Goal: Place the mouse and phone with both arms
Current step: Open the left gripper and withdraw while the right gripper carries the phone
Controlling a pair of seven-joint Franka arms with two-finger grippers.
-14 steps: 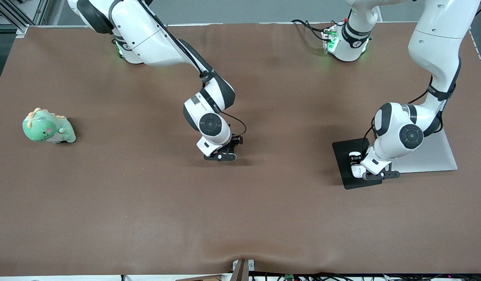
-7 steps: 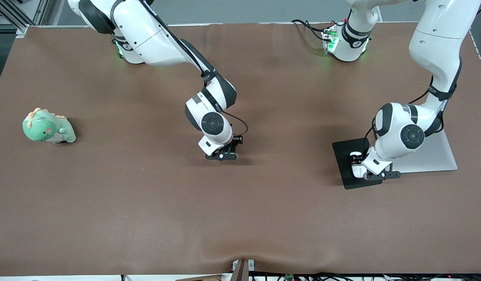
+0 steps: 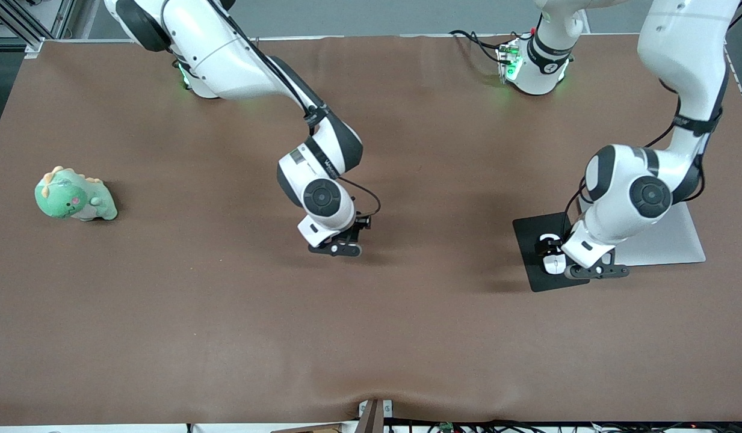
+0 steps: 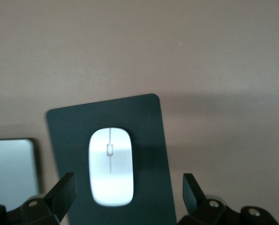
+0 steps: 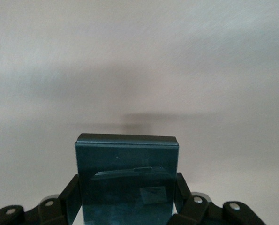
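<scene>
Evidently your left pincer (image 4: 125,199) stood apart above the mouse (image 4: 110,166), set on its black mat (image 4: 151,140); your right pincer (image 5: 127,199) clamped the phone (image 5: 127,178) over the counter (image 3: 371,337), ready for placing.

mouse (image 4: 110,166) was white with thin grey line | mat (image 4: 148,122) was black | phone (image 5: 127,180) was glossy black | tablecloth (image 3: 226,313) was brown | toy (image 3: 73,195) was green

— Inventory count, please.

— One white mouse (image 4: 110,166), below the left gripper (image 4: 125,197). One black mouse mat (image 3: 530,240) under it. One silver laptop (image 3: 671,240) beside that mat.

— And the rest?

— One black phone (image 5: 127,178), between the fingers of the right gripper (image 5: 127,199). One green dinosaur toy (image 3: 74,195). Two arms, two grippers.
</scene>
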